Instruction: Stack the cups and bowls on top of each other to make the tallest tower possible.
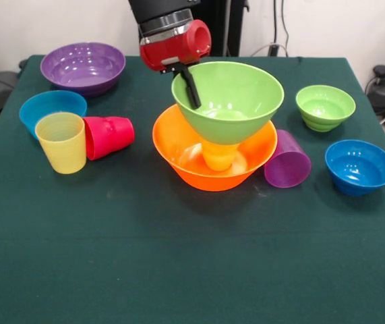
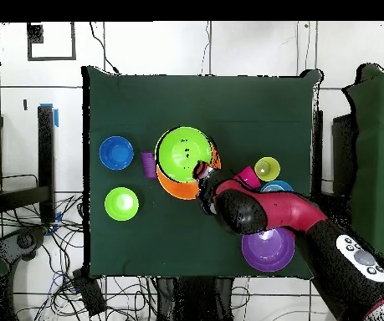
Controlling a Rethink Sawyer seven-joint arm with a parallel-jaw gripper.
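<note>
Lime large bowl [image 1: 229, 101] atop yellow-orange cup [image 1: 220, 156]; pincer [image 1: 192, 91] seemingly clamps its rim.

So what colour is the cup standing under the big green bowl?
Yellow-orange; the cup shows best in the front view, inside the orange bowl.

We see green table [image 1: 179, 270] close, from front, slightly above, facing arm. We also see same table [image 2: 128, 242] straight down, farther off, floor around.

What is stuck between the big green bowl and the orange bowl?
A yellow-orange cup, upright in the orange bowl, holds up the big green bowl. The front view shows it.
</note>
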